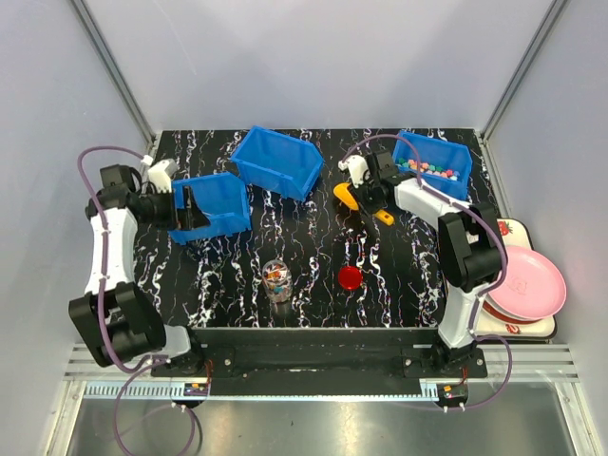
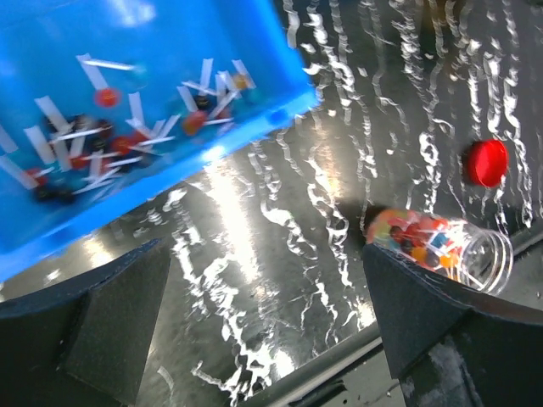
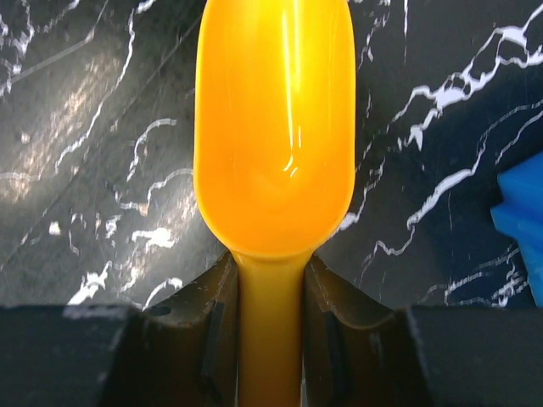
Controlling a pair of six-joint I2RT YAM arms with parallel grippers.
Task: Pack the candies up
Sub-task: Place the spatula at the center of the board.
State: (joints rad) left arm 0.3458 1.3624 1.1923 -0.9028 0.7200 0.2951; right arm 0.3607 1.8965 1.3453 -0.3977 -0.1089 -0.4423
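The left hand (image 1: 190, 211) stands wide open and holds nothing, near a blue bin (image 1: 217, 201) on the desk (image 1: 313, 249). The right hand (image 3: 271, 315) grips the handle of the yellow scoop (image 3: 276, 127). The candies (image 1: 432, 170) lie in the far right bin (image 1: 456, 154), and more fill the clear jar (image 1: 277, 280).

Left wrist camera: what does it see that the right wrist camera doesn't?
Only the left wrist view shows candies in a blue bin, a clear jar with candies inside, and a red lid. Only the right wrist view shows the yellow scoop, empty, its handle pinched between the fingers. Both show the black marbled table.
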